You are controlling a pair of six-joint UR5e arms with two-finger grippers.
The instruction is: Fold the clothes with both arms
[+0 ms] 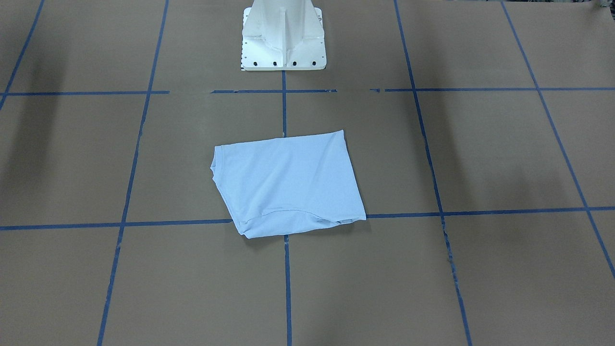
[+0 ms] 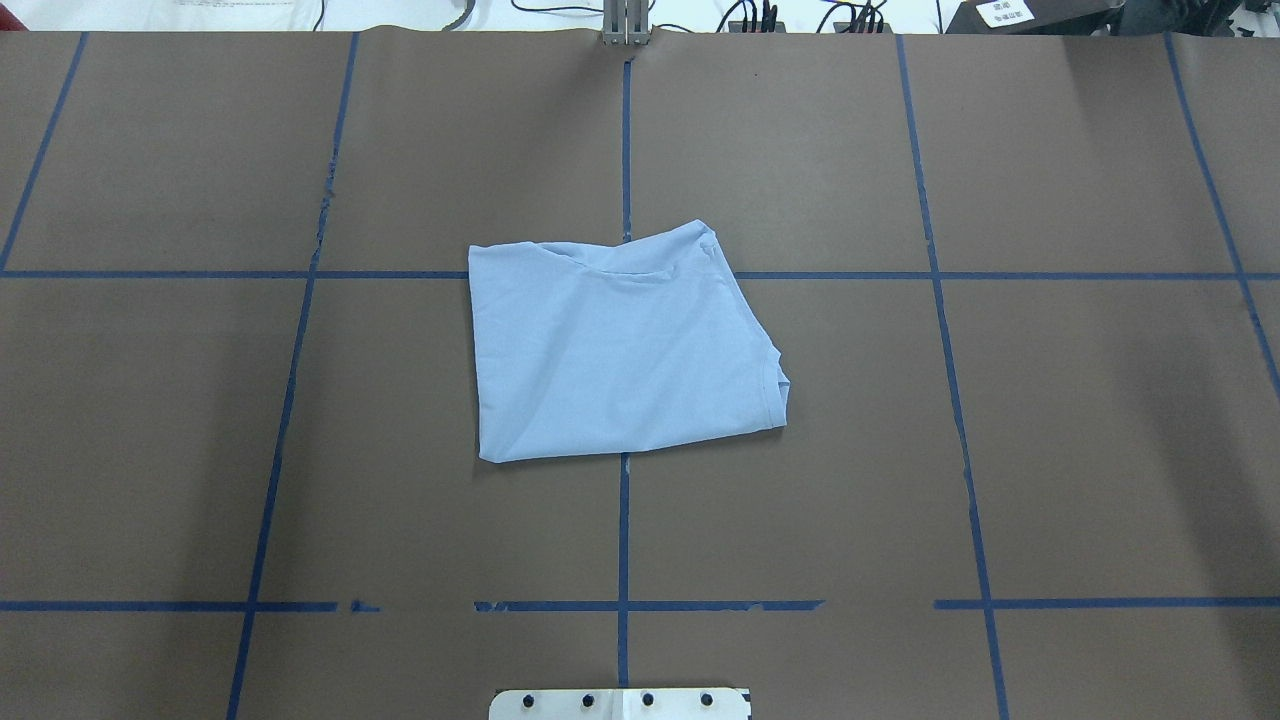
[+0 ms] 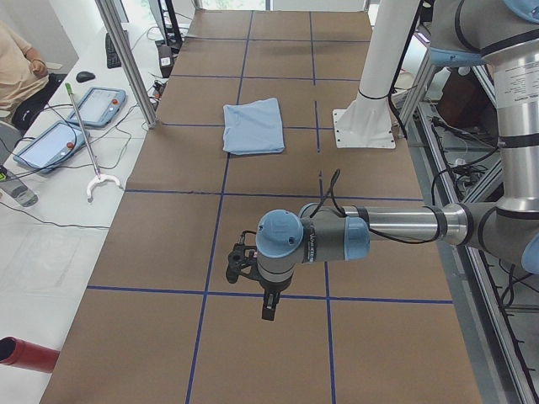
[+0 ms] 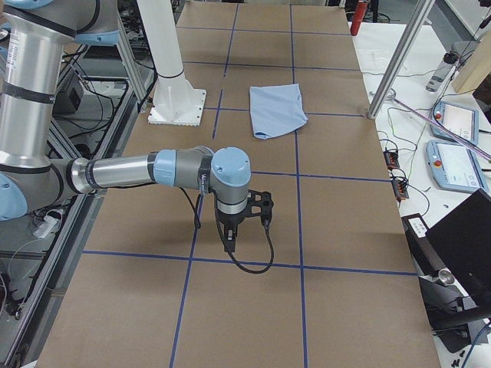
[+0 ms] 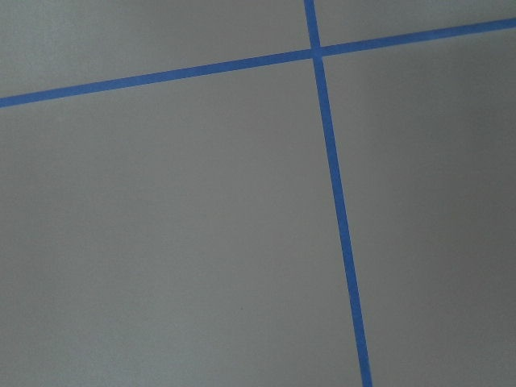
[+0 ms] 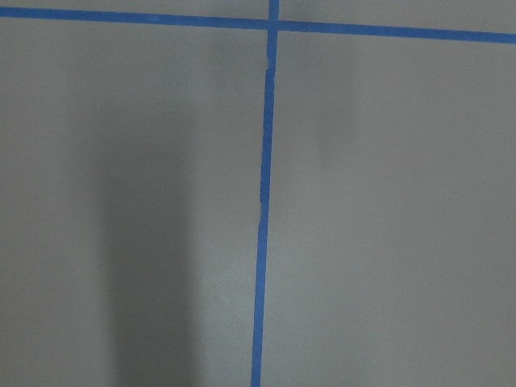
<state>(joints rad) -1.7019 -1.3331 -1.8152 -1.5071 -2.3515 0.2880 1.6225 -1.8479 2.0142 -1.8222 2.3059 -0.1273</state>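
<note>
The pale blue T-shirt (image 1: pixel 288 185) lies folded into a rough rectangle at the middle of the brown table, also in the overhead view (image 2: pixel 620 350). Its collar, label and print are hidden. No arm shows in the front or overhead views. In the exterior left view my left gripper (image 3: pixel 269 313) hangs over the table far from the shirt (image 3: pixel 253 126). In the exterior right view my right gripper (image 4: pixel 228 245) hangs likewise, far from the shirt (image 4: pixel 278 110). I cannot tell whether either is open or shut. Both wrist views show only bare table and blue tape.
The white pedestal base (image 1: pixel 283 43) stands behind the shirt, at the robot's side. Blue tape lines (image 2: pixel 623 520) grid the brown table. A metal post (image 3: pixel 126 63) and tablets (image 3: pixel 50 143) stand beyond the operators' edge, where a seated person (image 3: pixel 17 67) shows.
</note>
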